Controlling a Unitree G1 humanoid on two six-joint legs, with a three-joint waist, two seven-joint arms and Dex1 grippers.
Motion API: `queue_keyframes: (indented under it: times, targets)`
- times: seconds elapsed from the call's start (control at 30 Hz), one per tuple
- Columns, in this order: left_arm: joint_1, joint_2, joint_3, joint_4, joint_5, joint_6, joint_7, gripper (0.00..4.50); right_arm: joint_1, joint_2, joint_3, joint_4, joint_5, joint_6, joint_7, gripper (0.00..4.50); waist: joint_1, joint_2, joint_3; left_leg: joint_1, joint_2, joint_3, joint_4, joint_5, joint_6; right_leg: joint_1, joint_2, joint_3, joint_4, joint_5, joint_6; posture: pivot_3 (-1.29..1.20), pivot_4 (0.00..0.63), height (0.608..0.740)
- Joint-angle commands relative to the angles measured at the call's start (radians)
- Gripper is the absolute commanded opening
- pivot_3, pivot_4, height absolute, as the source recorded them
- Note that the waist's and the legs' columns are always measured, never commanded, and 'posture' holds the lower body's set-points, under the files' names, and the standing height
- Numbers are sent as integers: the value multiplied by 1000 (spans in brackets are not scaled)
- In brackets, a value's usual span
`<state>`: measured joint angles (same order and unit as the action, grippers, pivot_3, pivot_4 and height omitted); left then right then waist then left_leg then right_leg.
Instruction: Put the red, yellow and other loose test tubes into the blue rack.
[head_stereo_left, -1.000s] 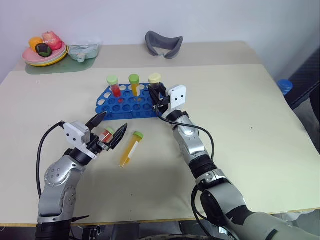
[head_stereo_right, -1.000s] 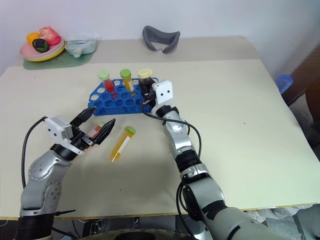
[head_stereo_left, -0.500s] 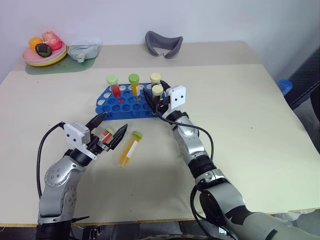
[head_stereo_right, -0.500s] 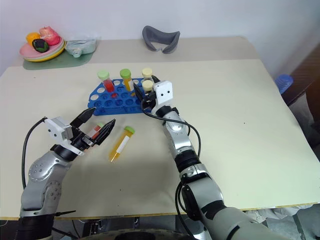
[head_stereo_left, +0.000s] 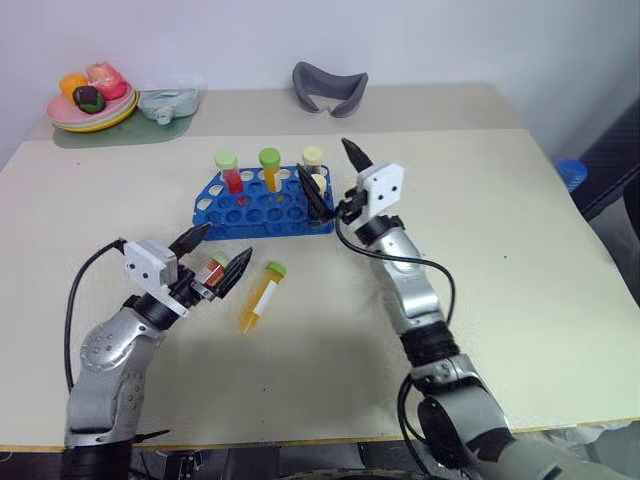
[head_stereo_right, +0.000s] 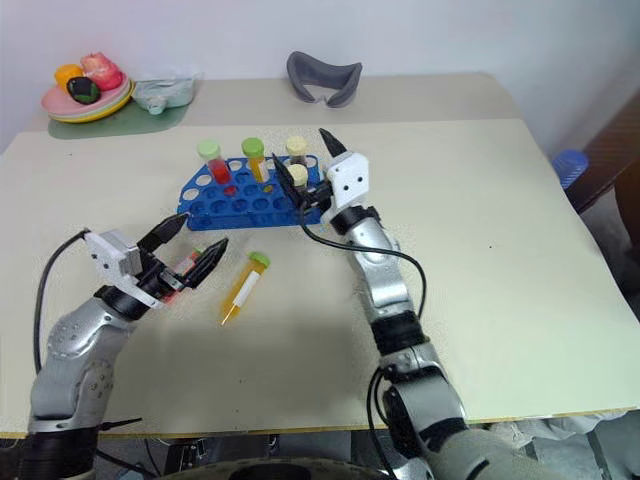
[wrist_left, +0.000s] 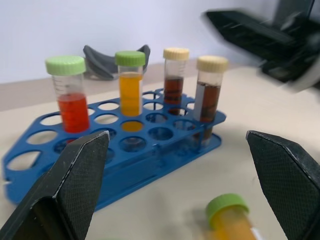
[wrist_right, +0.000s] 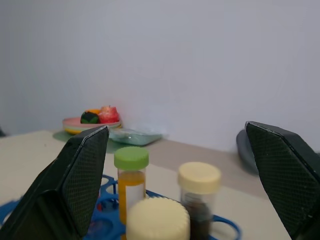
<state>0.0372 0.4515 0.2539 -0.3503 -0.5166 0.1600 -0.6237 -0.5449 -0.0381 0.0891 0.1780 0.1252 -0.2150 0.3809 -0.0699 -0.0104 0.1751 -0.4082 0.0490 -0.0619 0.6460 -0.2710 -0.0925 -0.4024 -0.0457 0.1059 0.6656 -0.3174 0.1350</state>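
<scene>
the blue rack (head_stereo_left: 262, 203) sits at the middle of the table (head_stereo_left: 520, 250) and already holds four upright tubes: a red tube with a green cap (head_stereo_left: 228, 170) at its far left, a yellow-orange tube with a green cap (head_stereo_left: 268, 167) beside it, and two dark brown tubes with cream caps (wrist_left: 212, 90) at the right end. two loose tubes are left, by my reading: a yellow-orange tube (head_stereo_left: 260, 297) lying on the table near of the rack, and a red tube (head_stereo_left: 211, 272) lying just left of it, between the spread fingers of the left gripper (head_stereo_left: 213, 258), which is wide open and grips nothing.

the right gripper (head_stereo_left: 332, 176) hangs above the rack's right end, fingers spread wide and empty. a second ago it was closed on the nearer brown tube down at the rack; since then it has let go, leaving that tube standing in its hole, and has lifted up and away. the left gripper has barely shifted.
</scene>
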Motion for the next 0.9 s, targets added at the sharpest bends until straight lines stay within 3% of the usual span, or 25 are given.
queue_keyframes:
  times: [0.03,0.17,0.3,0.57,0.8,0.9]
  targets:
    - [-34,69,97,-83,-123,120,35,4500,31,-85,-34,-210,71,131,53,4444,0,0,0,0,0,0,0,0,0,0,0,0,0,0,0,0,150,740]
    - [-88,160,107,-119,-177,271,75,4500,99,-237,-39,-358,151,294,175,4444,0,0,0,1,0,0,0,0,0,2,0,0,-1,0,0,0,150,740]
    - [-183,273,22,-144,-155,463,118,4500,220,-444,-20,-524,255,464,371,4444,3,0,0,1,0,-1,0,0,1,3,0,-1,-2,0,0,0,150,740]
    - [-425,391,-176,-241,-222,885,184,4500,367,-659,-18,-617,277,539,556,4444,4,0,1,2,0,-1,0,-1,1,5,1,0,-3,0,0,0,150,740]
    - [-741,327,-340,-187,-311,1405,238,4500,380,-700,-36,-600,267,515,588,4444,2,-1,1,2,-1,-2,2,-1,1,5,1,-1,-3,0,0,0,150,740]
    - [-808,332,-430,-154,-309,1454,286,4500,380,-697,-38,-585,257,500,592,4444,1,-1,1,2,-1,-2,1,-1,1,5,1,0,-3,0,1,0,150,740]
